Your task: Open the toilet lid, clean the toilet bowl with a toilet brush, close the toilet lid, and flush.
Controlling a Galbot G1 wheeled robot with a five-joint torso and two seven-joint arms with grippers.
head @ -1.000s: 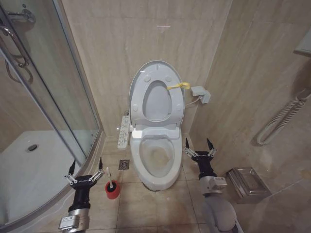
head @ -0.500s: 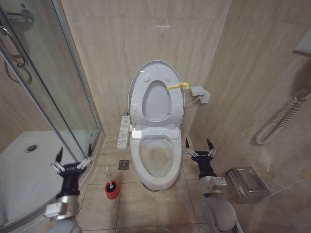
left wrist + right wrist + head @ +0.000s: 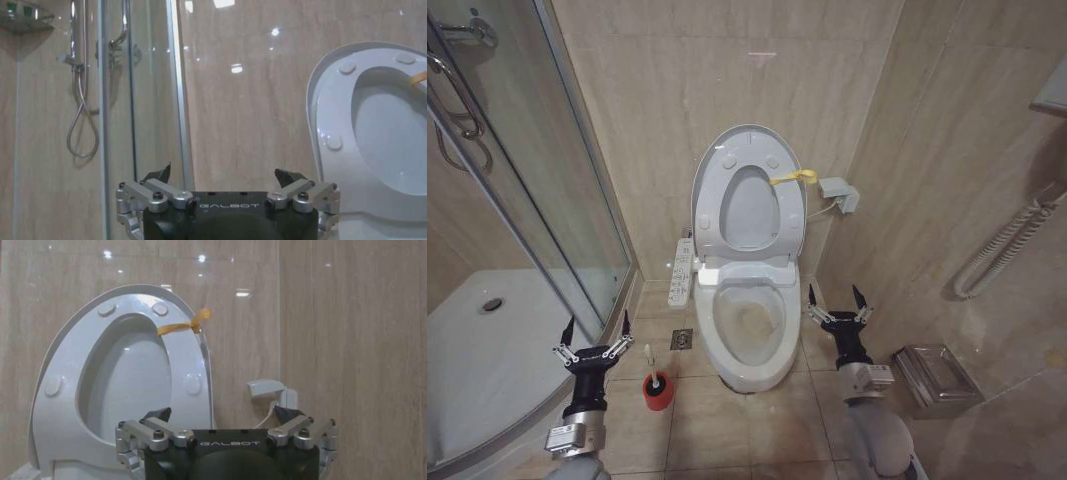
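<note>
Left gripper: the left gripper [image 3: 595, 336] stood low at the robot's left, beside the shower glass, its fingers spread wide apart and holding nothing; in the left wrist view [image 3: 229, 179] the two tips pointed up with bare wall between them.
Toilet brush: the toilet brush [image 3: 653, 372] sat in the small red cup [image 3: 659, 394] on the floor tiles, just beside the left gripper and apart from it, its thin white handle leaning up towards that gripper.
Right gripper: the right gripper [image 3: 835, 306] was held at the right side of the toilet, fingers likewise splayed open and empty, touching nothing; seen also in the right wrist view [image 3: 227, 417].
Toilet bowl: the toilet bowl [image 3: 747, 325] lay between the two grippers, uncovered, with a yellowish stain inside.
Toilet lid: the toilet lid [image 3: 749, 190] stood upright against the wall behind the bowl, a yellow strap [image 3: 793, 178] tied at its right edge.
Wall remote: a white control panel [image 3: 682, 271] hung left of the bowl.
</note>
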